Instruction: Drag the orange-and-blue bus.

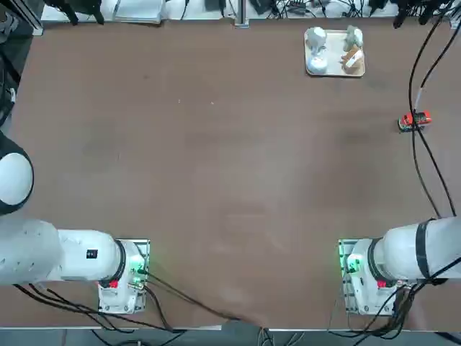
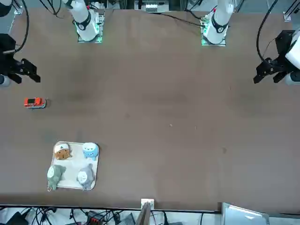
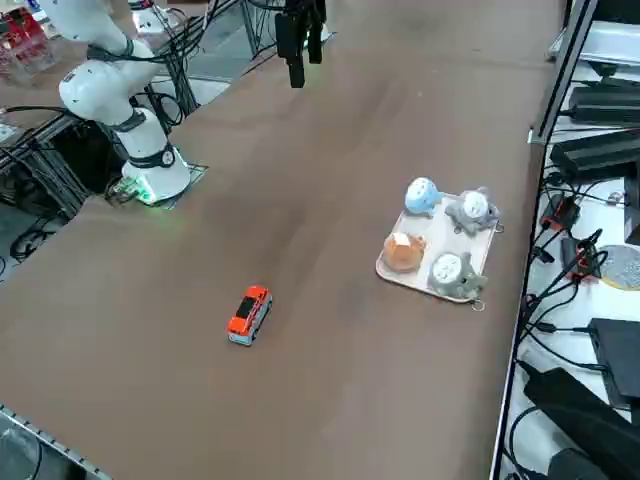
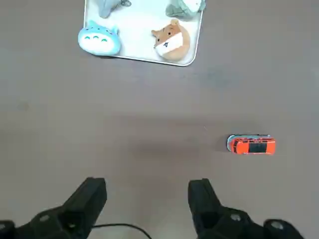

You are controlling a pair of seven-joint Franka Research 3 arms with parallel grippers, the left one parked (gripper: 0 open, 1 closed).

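In the top view, black cables cross over the orange-and-blue bus [image 1: 423, 119] and hide part of it. The front view shows it whole, on the brown table [image 2: 126, 108], near the white tray [image 2: 70, 177]. The right gripper [image 4: 147, 191] has its fingers wide apart, seemingly above the table.

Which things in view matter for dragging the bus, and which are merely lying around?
For the job:
- orange-and-blue bus, on the tabletop
- right gripper, above the table, fingers open

Just lying about:
- white tray
- four small animal figurines on it, including a blue one
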